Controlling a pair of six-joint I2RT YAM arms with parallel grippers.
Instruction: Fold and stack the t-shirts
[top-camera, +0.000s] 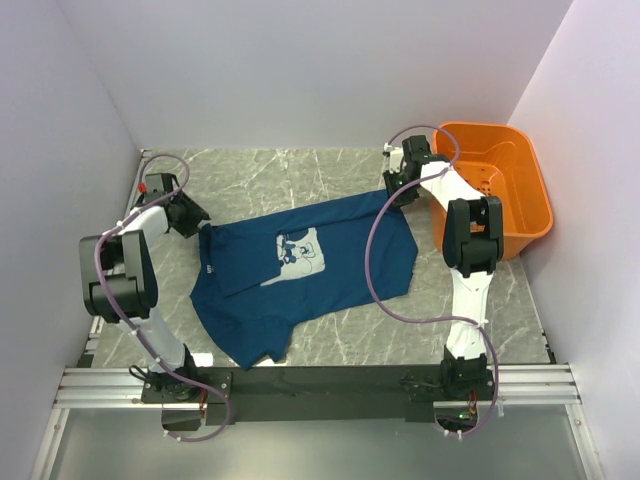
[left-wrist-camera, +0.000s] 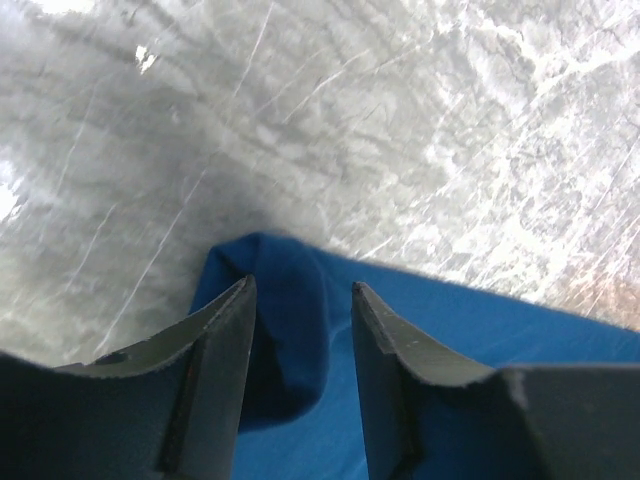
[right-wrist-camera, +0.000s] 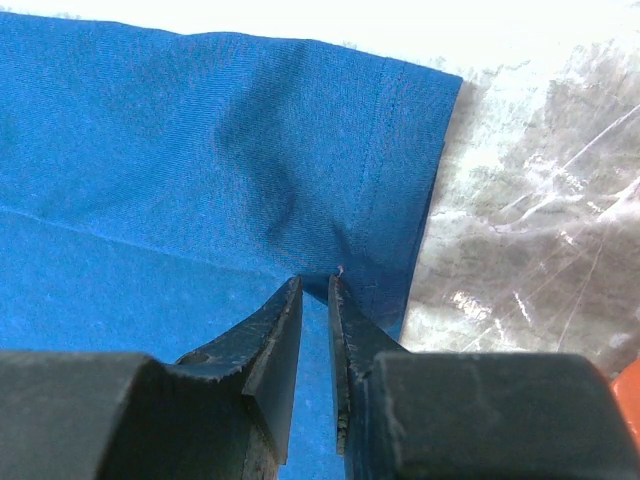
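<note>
Lying on grey marble top (top-camera: 260, 175): t-shirt (top-camera: 345, 265) | white walls (top-camera: 300, 70) | orange basket (top-camera: 520, 215) far-R

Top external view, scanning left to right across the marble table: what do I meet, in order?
Left gripper → dark teal-blue cotton t-shirt with a pale grey chest print → right gripper → orange plastic basket.
</note>
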